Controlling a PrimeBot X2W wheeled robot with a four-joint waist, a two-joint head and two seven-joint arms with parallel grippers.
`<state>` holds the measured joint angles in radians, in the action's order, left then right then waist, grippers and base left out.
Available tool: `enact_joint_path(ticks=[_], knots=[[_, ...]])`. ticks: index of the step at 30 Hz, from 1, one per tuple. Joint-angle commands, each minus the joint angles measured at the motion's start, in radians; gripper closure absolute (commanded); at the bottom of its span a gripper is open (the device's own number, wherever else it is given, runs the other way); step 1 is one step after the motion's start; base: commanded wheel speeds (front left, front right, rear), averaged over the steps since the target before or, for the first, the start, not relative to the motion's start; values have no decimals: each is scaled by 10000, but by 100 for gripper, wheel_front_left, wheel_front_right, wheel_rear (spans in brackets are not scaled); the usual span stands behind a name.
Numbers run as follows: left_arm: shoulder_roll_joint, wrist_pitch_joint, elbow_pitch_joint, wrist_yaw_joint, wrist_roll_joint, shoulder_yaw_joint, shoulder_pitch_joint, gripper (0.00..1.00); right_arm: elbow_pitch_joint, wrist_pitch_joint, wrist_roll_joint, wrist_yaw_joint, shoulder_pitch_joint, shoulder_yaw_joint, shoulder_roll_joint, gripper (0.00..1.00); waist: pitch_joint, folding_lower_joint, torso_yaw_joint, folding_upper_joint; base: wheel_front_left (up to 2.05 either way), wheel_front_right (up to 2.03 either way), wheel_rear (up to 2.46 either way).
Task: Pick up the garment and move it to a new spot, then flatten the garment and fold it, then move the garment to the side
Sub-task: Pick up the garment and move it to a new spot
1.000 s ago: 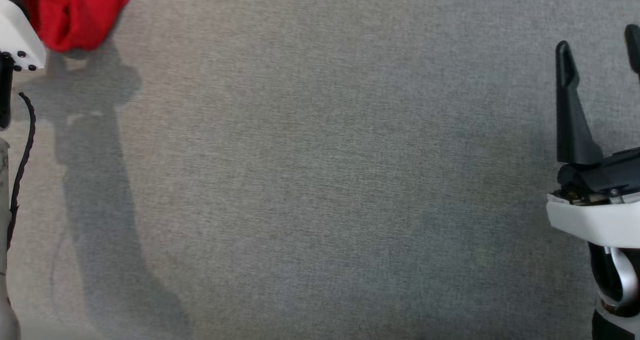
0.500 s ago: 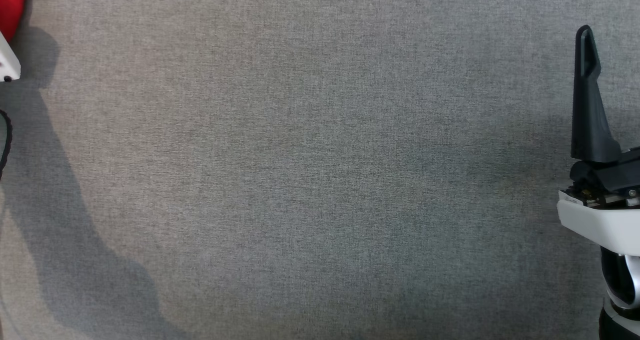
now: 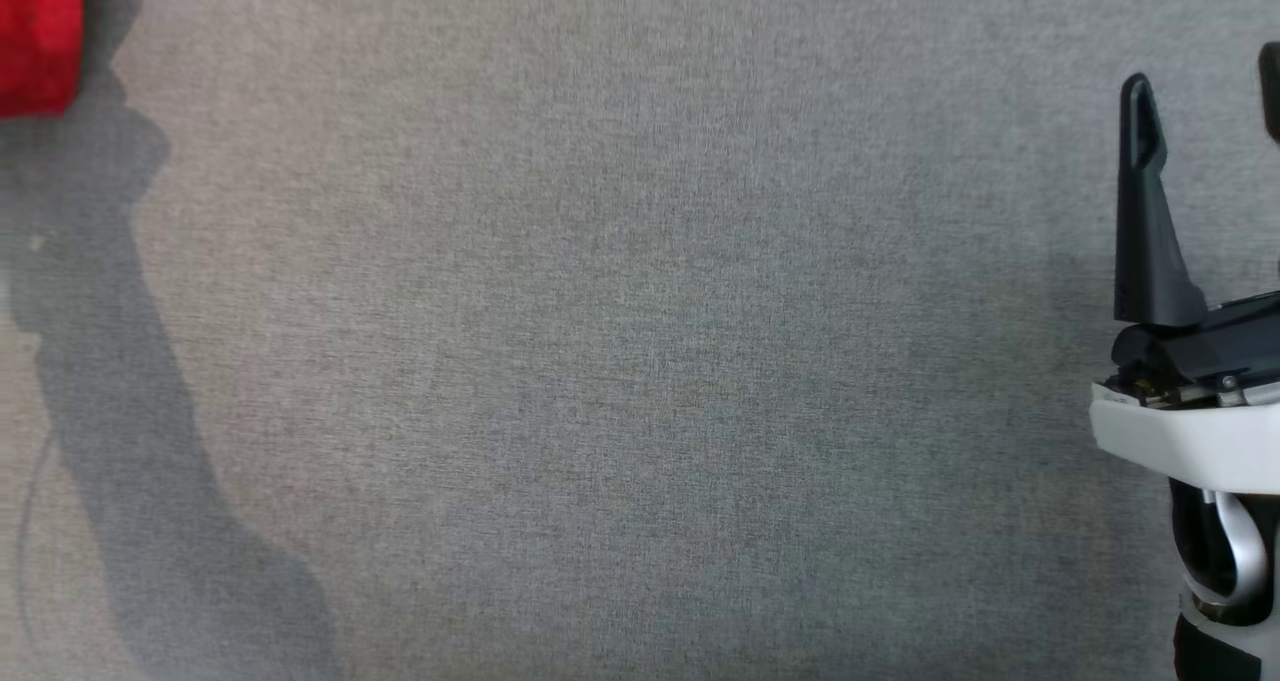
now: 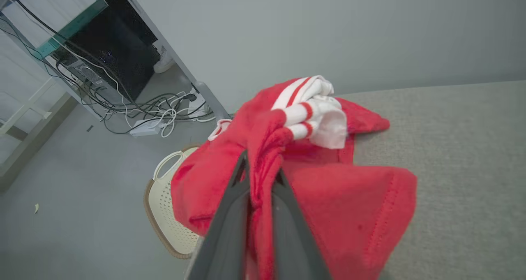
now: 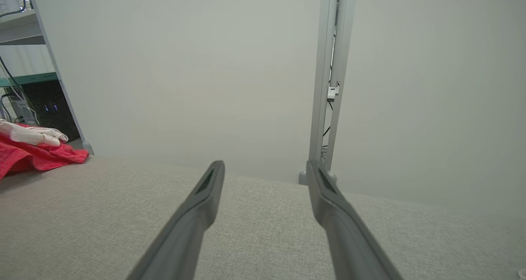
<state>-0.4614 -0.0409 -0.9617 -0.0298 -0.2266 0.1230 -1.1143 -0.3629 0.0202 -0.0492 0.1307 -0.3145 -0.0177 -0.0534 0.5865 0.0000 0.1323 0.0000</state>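
The red garment (image 4: 328, 197) is heaped at the bench's (image 4: 460, 148) far left corner, and part of it seems to hang over the edge. My left pincer (image 4: 261, 167) is clamped on one thin fold. Lifting may let it slip, and the cloth could drop into the basket (image 4: 164, 214) below. My right pincer (image 5: 265, 168) hovers wide open and empty, well apart.

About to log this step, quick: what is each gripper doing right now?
Left gripper: shut on the red garment.
Right gripper: open, holding nothing.
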Motion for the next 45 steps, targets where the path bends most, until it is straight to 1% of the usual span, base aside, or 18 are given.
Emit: enact_joint_path(ticks=[1, 5, 11, 14, 15, 18, 23, 28, 29, 30, 35, 41, 42, 43, 44, 45], knots=[[-90, 15, 115, 72, 105, 84, -189, 100, 157, 143, -85, 1, 102, 5, 2, 0, -504, 0, -87, 0, 0, 0, 0], [-264, -55, 496, 380, 357, 452, -394, 100, 710, 459, -397, 1, 243, -32, 7, 0, -1313, 0, -255, 0, 0, 0, 0], [101, -224, 1211, 966, 414, 1031, -539, 100, 1514, 917, -884, 1, 633, -379, 10, 0, -2595, 0, -583, 0, 0, 0, 0], [540, -278, 1695, 1230, 304, 1399, -415, 100, 1818, 1078, -992, 1, 892, -672, 11, 0, -3197, 0, -746, 0, 0, 0, 0], [540, -278, 1695, 1230, 304, 1399, -415, 100, 1818, 1078, -992, 1, 892, -672, 11, 0, -3197, 0, -746, 0, 0, 0, 0], [960, -379, 2310, 1415, 183, 1819, -214, 100, 2018, 1183, -1094, 1, 1128, -944, 12, 0, -3627, 0, -915, 0, 0, 0, 0], [1886, -605, 3559, 1526, -349, 2333, 422, 100, 2305, 1312, -1299, 1, 1477, -1225, 8, 0, -4105, 0, -1293, 0, 0, 0, 0], [2999, -632, 4735, 1441, -753, 2852, 1613, 100, 2392, 1365, -1424, 1, 1645, -1250, 11, 0, -4123, 0, -1677, 0, 0, 0, 0], [3199, -628, 4838, 1417, -802, 3011, 1923, 100, 2417, 1382, -1447, 1, 1672, -1234, 11, 0, -4079, 0, -1757, 0, 0, 0, 0], [3518, -511, 4903, 1328, -920, 3259, 2508, 100, 2477, 1401, -1499, 1, 1674, -1184, 12, 0, -3940, 0, -1921, 0, 0, 0, 0], [3917, 139, 4308, 953, -1020, 3815, 3697, 100, 2625, 1508, -1633, 1, 1456, -923, 7, 0, -3493, 0, -2368, 0, 0, 0, 0], [4019, 1217, 2996, 431, -1241, 3898, 4414, 100, 2885, 1681, -1665, 1, 1319, -826, 7, 0, -3175, 0, -2687, 0, 0, 0, 0], [4027, 1393, 2803, 380, -1274, 3887, 4498, 96, 2921, 1680, -1659, 1, 1305, -830, 8, 0, -3168, 0, -2709, 0, 0, 0, 0], [4035, 1573, 2610, 373, -1292, 3903, 4557, 78, 2962, 1689, -1651, 1, 1294, -832, 9, 0, -3167, 0, -2724, 0, 0, 0, 0], [4041, 1724, 2440, 367, -1357, 3910, 4612, 54, 2998, 1713, -1640, 1, 1288, -836, 9, 0, -3174, 0, -2730, 0, 0, 0, 0], [4048, 1885, 2300, 390, -1396, 3928, 4661, 0, 3032, 1732, -1625, 1, 1285, -849, 9, 0, -3199, 0, -2722, 0, 0, 0, 0]])
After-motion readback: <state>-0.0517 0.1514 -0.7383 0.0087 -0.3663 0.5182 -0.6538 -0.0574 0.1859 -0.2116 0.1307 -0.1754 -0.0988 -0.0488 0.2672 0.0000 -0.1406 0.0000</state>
